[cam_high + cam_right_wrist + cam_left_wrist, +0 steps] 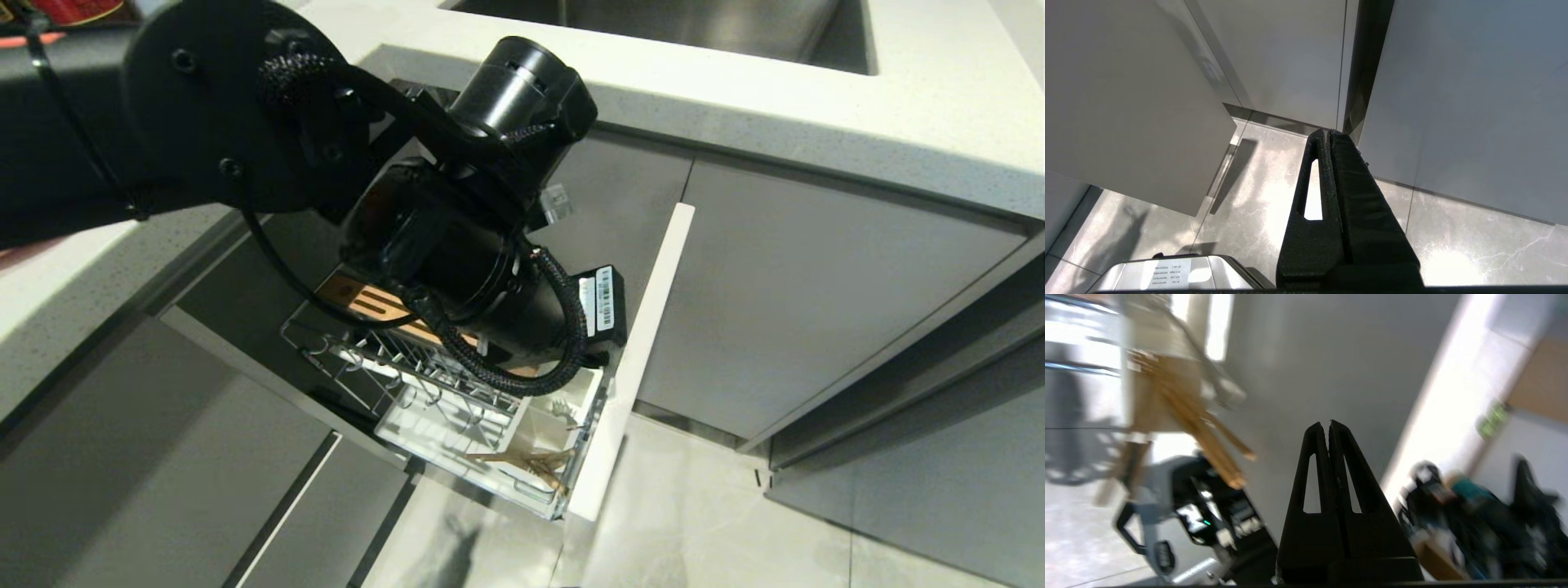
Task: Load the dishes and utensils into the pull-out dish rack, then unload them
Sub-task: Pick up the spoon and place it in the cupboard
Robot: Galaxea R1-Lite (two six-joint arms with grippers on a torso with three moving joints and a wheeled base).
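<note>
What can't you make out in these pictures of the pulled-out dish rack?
- Head view: the left arm covers much of the dish rack; any plate, bowl or spoon there is hidden.
- Left wrist view: motion blur smears the chopsticks; whether they are still inside the rack is unclear.
- Right wrist view: only cabinet doors and floor; no rack.

barcode labels (598, 297) on the left arm, text unreadable.

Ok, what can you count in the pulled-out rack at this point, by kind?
Plain light wooden chopsticks: 1 pair
Plates: 0 visible
Bowls: 0 visible
Total: 1 pair; the black left arm hides part of the chrome wire pull-out rack.
</note>
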